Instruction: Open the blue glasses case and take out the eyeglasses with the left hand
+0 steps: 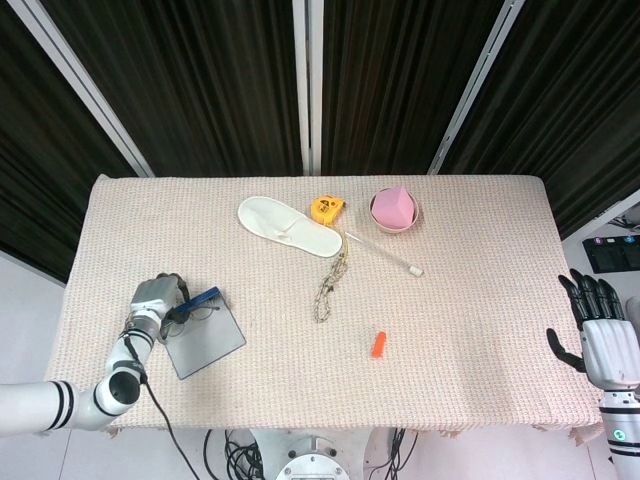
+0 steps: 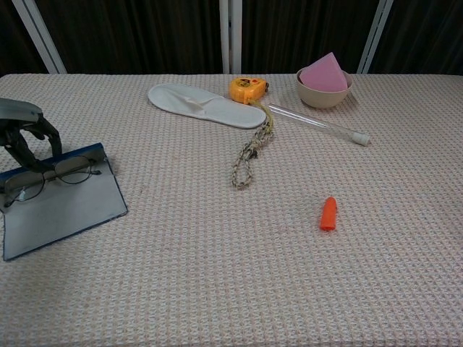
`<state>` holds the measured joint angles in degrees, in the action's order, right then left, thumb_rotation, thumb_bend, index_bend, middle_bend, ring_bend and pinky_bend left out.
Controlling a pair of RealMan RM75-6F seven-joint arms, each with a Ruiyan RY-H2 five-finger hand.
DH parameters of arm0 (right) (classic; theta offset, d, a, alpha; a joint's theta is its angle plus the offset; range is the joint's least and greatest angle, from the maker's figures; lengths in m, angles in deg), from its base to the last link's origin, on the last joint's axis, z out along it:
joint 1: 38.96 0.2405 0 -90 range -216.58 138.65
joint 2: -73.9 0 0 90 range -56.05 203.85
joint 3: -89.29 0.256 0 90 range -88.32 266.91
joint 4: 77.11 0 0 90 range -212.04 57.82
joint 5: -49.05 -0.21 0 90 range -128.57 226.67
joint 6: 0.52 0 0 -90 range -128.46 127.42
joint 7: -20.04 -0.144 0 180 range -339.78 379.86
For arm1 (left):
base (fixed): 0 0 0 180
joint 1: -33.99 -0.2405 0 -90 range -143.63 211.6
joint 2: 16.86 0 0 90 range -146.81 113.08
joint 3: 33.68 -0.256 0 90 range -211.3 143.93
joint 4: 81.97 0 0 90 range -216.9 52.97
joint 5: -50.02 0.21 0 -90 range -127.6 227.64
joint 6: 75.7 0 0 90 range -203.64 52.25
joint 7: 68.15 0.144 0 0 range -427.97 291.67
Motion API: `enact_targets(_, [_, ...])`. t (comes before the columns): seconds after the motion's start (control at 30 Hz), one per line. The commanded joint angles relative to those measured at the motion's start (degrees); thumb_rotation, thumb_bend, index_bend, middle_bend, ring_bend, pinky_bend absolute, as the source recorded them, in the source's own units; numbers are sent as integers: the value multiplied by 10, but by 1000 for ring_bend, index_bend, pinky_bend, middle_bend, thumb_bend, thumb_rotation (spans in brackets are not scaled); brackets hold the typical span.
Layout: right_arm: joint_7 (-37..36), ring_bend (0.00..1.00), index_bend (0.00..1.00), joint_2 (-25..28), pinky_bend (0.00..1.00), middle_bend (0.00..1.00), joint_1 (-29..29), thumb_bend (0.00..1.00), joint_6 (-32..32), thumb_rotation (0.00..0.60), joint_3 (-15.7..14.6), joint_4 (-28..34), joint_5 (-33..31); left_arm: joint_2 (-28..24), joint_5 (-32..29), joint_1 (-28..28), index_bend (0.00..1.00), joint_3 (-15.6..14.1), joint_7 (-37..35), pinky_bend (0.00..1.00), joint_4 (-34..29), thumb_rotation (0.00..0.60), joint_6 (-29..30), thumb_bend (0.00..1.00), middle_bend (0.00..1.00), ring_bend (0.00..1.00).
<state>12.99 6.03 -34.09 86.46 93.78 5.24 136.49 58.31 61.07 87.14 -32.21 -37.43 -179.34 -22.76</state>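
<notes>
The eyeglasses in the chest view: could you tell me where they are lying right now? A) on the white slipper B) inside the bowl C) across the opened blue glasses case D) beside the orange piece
C: the eyeglasses lie across the far edge of the opened blue glasses case, with the left hand just behind them, far from the slipper, bowl and orange piece.

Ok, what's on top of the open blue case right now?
The eyeglasses lie on the open blue case; the left hand sits behind them. Whether its fingers touch the frame is hidden.
</notes>
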Motion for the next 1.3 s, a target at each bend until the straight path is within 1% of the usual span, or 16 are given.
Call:
enact_targets(0.03, [1,0,0,0,0,0,0,327,-1,600,0,0,0,0,13,-5,473,5,-7,182,-2,600,7,381,147,71])
enact_targets(0.2, [2,0,0,-2,0,0,1,327,-3,600,0,-2,-1,1,42,-15,484,13,-22,182,-4,600,19,381,158,71])
enact_targets(0.3, [3,0,0,-2,0,0,1,327,-4,600,0,-2,-3,6,70,-24,486,18,-33,182,-2,600,30,380,159,71])
enact_targets(0.4, [3,0,0,-2,0,0,0,327,-4,600,0,-3,-4,16,110,-33,487,19,-39,181,4,600,47,380,159,71])
enact_targets(0.5, [2,0,0,-3,0,0,0,327,-4,600,0,-4,-5,31,163,-47,487,17,-49,174,15,600,70,380,162,71])
enact_targets(0.73, [-1,0,0,-3,0,0,0,327,-6,600,0,-7,-6,69,280,-80,489,9,-70,163,55,600,117,379,170,71])
enact_targets(0.93, [-3,0,0,-4,0,0,0,327,-8,600,0,-9,-8,92,348,-101,501,5,-76,161,84,600,139,380,170,71])
enact_targets(1.3, [-4,0,0,-3,0,0,0,327,-10,600,-1,-10,-8,108,382,-120,501,14,-58,158,107,600,134,379,172,71])
